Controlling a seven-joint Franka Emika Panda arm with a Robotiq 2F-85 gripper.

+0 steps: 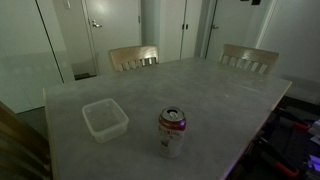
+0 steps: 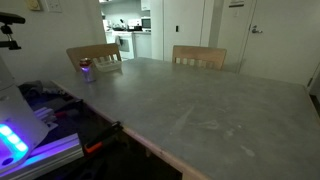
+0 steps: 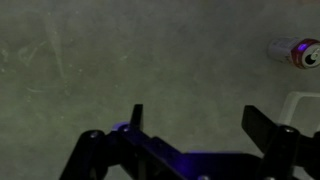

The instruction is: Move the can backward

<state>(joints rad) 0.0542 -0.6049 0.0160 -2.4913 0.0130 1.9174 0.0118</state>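
The can (image 1: pixel 172 132) stands upright on the grey table (image 1: pixel 220 95), near its front edge; it has a silver top, a red-purple band and a whitish lower body. It also shows small at the table's far left corner in an exterior view (image 2: pixel 87 70). In the wrist view the can (image 3: pixel 300 52) is at the upper right edge. My gripper (image 3: pixel 200 120) is open and empty above bare tabletop, well apart from the can. The gripper's fingertips just show at the top edge of one exterior view.
A square translucent plastic container (image 1: pixel 104 119) sits on the table next to the can; its rim shows in the wrist view (image 3: pixel 305 100). Two wooden chairs (image 1: pixel 134 58) (image 1: pixel 248 58) stand at the table's far side. Lit equipment (image 2: pixel 20 135) sits beside the table.
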